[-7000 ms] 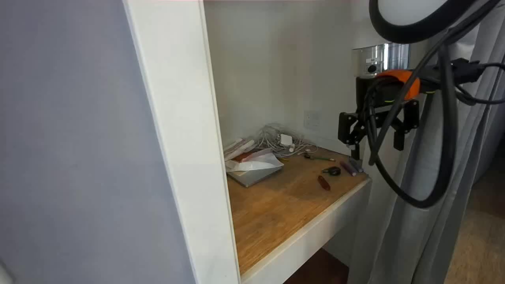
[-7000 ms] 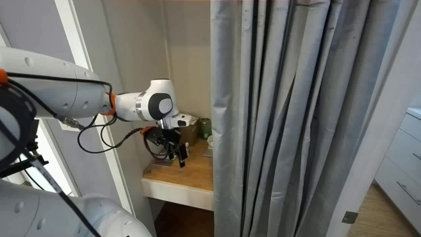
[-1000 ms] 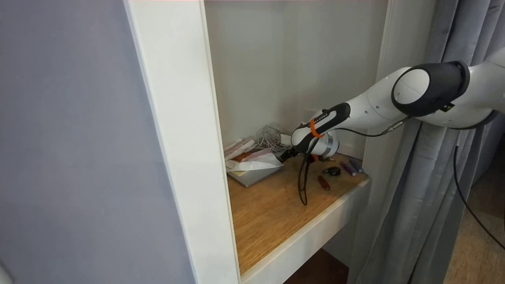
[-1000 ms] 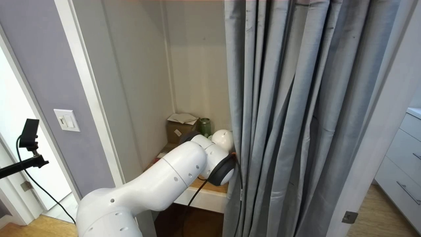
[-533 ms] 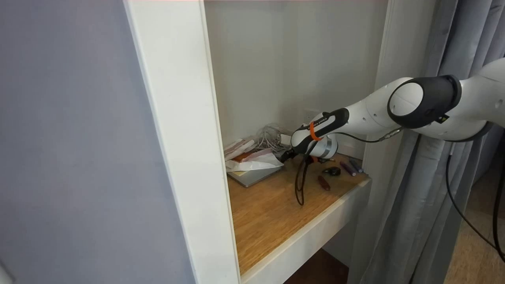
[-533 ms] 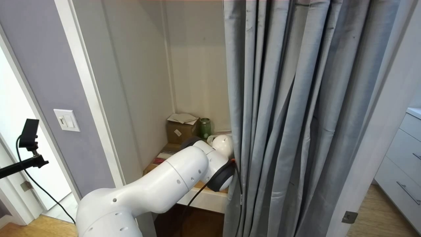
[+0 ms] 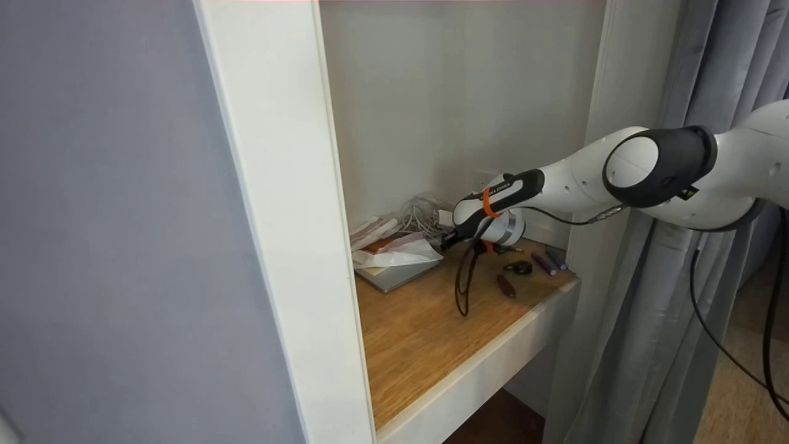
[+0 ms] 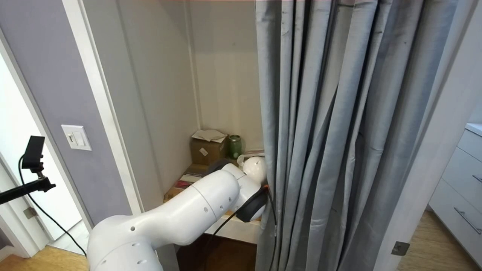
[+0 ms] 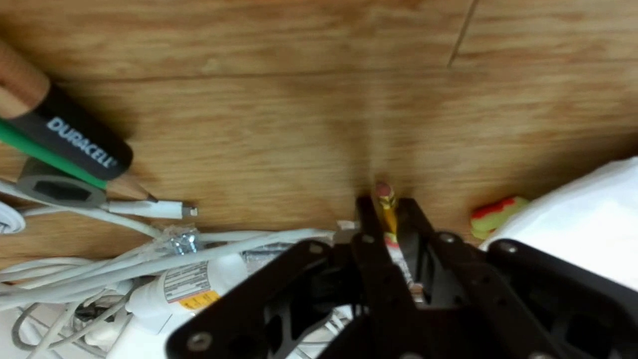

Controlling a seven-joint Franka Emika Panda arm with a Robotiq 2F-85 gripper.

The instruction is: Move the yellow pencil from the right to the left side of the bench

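The yellow pencil (image 9: 390,219), with its pink eraser end, points up the wrist view between the two black fingers of my gripper (image 9: 386,203). The fingers stand close together with the pencil in the narrow slit between them; whether both press on it is not visible. Beneath lies the tan wooden bench (image 9: 249,124), with its white front frame seen in an exterior view (image 7: 481,367). There a bit of black gripper (image 7: 452,239) shows beside the papers, its fingertips hidden. A curtain covers gripper and pencil in an exterior view (image 8: 211,203).
White cables (image 9: 164,259) and a white bottle (image 9: 199,281) crowd the gripper in the wrist view. White paper (image 9: 583,214) and a red-yellow piece (image 9: 498,214) lie opposite; a green pencil (image 9: 55,157) and Duracell item (image 9: 82,142) lie left. A grey curtain (image 8: 320,131) hangs against the arm.
Compared with several seconds ago, the arm has reached in and lowered the gripper from above down to the bench by the papers and cables. Over the last second the arm has sunk slightly further.
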